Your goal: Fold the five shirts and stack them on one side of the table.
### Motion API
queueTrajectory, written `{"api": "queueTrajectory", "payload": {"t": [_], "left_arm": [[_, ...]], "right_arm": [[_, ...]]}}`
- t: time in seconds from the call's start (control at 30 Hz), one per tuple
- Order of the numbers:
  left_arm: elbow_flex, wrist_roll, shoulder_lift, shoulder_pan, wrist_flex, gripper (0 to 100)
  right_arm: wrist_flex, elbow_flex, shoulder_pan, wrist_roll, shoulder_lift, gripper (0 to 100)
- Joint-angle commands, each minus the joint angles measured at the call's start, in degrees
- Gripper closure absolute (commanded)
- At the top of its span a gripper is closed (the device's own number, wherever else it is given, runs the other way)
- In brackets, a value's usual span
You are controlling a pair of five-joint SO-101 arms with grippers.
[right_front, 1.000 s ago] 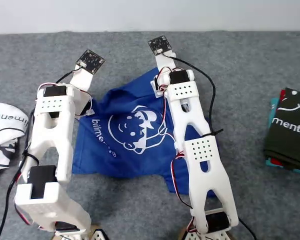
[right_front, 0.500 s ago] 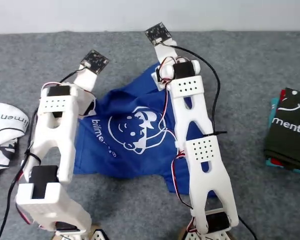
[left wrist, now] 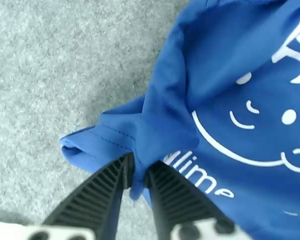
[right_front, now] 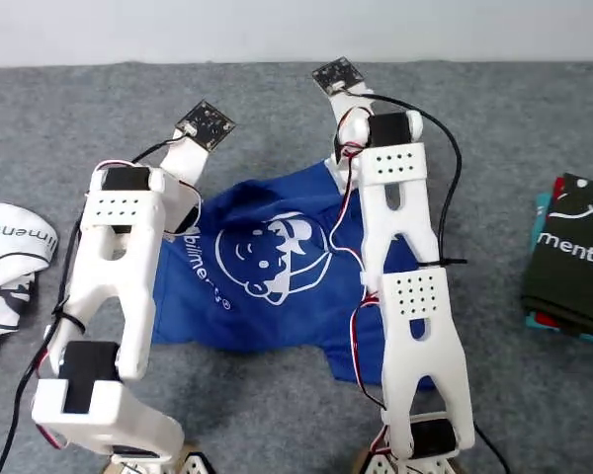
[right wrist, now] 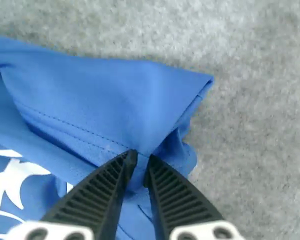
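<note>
Left wrist view: blue shirt point(left wrist: 240, 90) clamped in pincer point(left wrist: 138, 164).

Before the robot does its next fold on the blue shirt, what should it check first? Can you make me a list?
1. Does the left pincer grip the blue shirt? Ok, shut on a bunched edge.
2. Does the right pincer grip it too? Ok, shut on a fold of cloth.
3. Is the shirt lying flat? Not ok, it is wrinkled near both pincers.
4. Is the folded stack apart from the blue shirt? Ok.
5. Is the white shirt folded? Not ok, it lies crumpled on the table.
6. Is the cloth under the arms smooth? Cannot tell.
</note>
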Motion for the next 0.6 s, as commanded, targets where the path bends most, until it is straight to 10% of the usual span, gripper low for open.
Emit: {"api": "queueTrajectory", "payload": {"t": [0.0, 0.2, 0.57], "left_arm": [[-0.13, 0.44, -3.52, 0.35, 0.70, 98], [0.31, 0.44, -3.43, 0.44, 0.09, 98], [7.25, 0.26, -3.78, 0.44, -5.01, 98]], "right_arm": [[2.42, 3.08, 0.66, 0.00, -6.81, 97.2], [0.75, 4.22, 0.48, -8.00, -11.30, 78.2], [-11.12, 4.40, -2.59, -9.32, -3.91, 78.0]]}}
